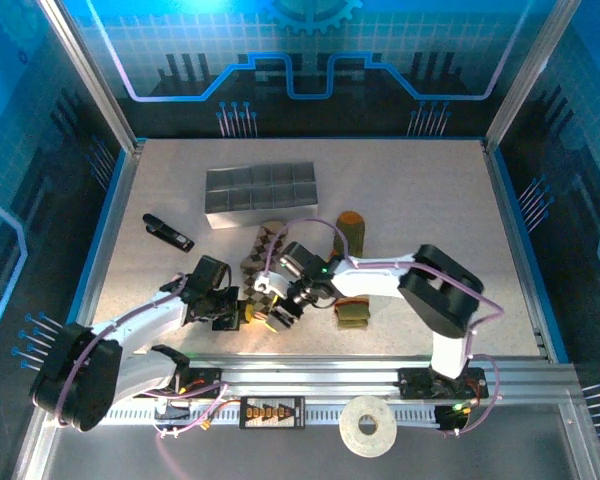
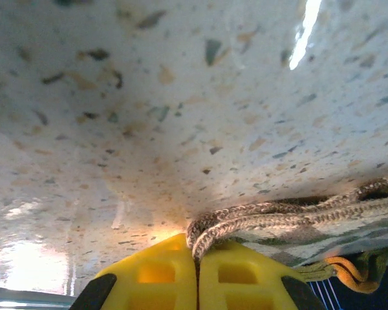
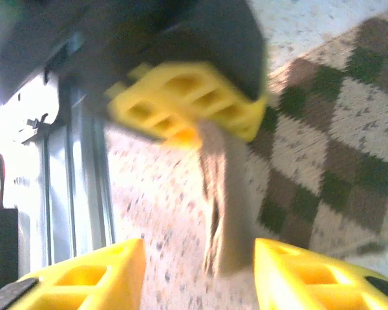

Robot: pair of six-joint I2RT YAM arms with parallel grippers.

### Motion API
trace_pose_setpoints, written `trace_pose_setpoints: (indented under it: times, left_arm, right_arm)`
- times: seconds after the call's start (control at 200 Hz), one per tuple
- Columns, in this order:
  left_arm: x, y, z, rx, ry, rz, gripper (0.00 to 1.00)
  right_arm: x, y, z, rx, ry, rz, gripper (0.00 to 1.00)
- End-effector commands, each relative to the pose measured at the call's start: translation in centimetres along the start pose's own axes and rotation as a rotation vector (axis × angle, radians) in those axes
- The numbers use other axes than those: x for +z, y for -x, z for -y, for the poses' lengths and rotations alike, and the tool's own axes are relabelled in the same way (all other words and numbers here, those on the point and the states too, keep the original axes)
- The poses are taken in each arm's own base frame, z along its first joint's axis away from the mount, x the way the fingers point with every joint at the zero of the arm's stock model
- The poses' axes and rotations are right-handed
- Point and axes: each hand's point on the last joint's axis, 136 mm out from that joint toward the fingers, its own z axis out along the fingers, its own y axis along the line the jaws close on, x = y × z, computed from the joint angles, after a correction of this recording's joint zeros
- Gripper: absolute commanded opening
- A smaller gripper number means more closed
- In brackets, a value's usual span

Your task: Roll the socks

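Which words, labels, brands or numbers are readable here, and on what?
None can be read.
The blue backdrop carries a gear and circuit lines, no letters.
The black plate on the front rail: marks too small to read.
The argyle sock, tray and tape roll: no print visible.

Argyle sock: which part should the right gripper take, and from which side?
The argyle sock's near edge, beside where the left gripper pinches it. The rest lies flat; only that lifted strip gives the open right gripper something to straddle, probably coming from the right, facing the left gripper.

Knit sock (image 1: 265, 250), matt speckled tbl (image 1: 410, 200)
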Motion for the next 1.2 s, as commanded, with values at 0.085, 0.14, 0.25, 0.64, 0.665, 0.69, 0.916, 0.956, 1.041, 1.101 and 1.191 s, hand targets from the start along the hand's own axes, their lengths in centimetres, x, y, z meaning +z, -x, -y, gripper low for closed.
trace_pose_setpoints:
  times: [0.085, 0.14, 0.25, 0.64, 0.665, 0.69, 0.916, 0.956, 1.041, 1.101, 1.191]
  left_arm:
    - [-0.4, 1.4, -2.3, -0.051, 0.084, 0.065, 0.02]
    - [-0.5, 1.6, -2.3, -0.055, 0.089, 0.069, 0.02]
    - [-0.7, 1.8, -2.3, -0.059, 0.089, 0.069, 0.02]
    - [-0.7, 2.0, -2.0, -0.044, 0.089, 0.056, 0.02]
    - [-0.7, 2.0, -2.0, -0.043, 0.091, 0.054, 0.02]
    - [-0.7, 2.1, -2.1, -0.041, 0.094, 0.054, 0.02]
    - [-0.8, 2.0, -2.1, -0.038, 0.093, 0.048, 0.02]
    - [-0.8, 2.0, -2.1, -0.038, 0.094, 0.047, 0.02]
    - [-1.0, 2.0, -2.1, -0.025, 0.100, 0.050, 0.02]
    - [-1.1, 1.9, -2.2, -0.023, 0.103, 0.049, 0.02]
    - [-1.1, 2.0, -2.3, -0.026, 0.100, 0.044, 0.03]
  right_arm:
    - [-1.9, -0.2, -1.1, -0.571, -0.282, 0.107, 0.75]
    - [-1.8, -0.5, -0.7, -0.660, -0.359, 0.075, 0.76]
    - [-1.2, -0.1, -0.4, -0.806, -0.465, 0.052, 0.76]
    - [2.6, 0.9, -0.3, -0.843, -0.444, -0.011, 0.58]
    - [2.8, 0.9, -0.2, -0.833, -0.450, -0.011, 0.56]
    - [3.0, 0.9, 0.0, -0.819, -0.452, -0.012, 0.54]
    - [3.8, 1.2, 1.1, -0.748, -0.480, -0.031, 0.39]
    - [3.9, 1.1, 1.4, -0.734, -0.487, -0.039, 0.38]
    - [4.1, 1.2, 1.5, -0.706, -0.488, -0.038, 0.35]
    - [4.2, 1.4, 1.4, -0.692, -0.482, -0.032, 0.31]
    - [4.2, 1.8, 1.3, -0.650, -0.464, -0.028, 0.22]
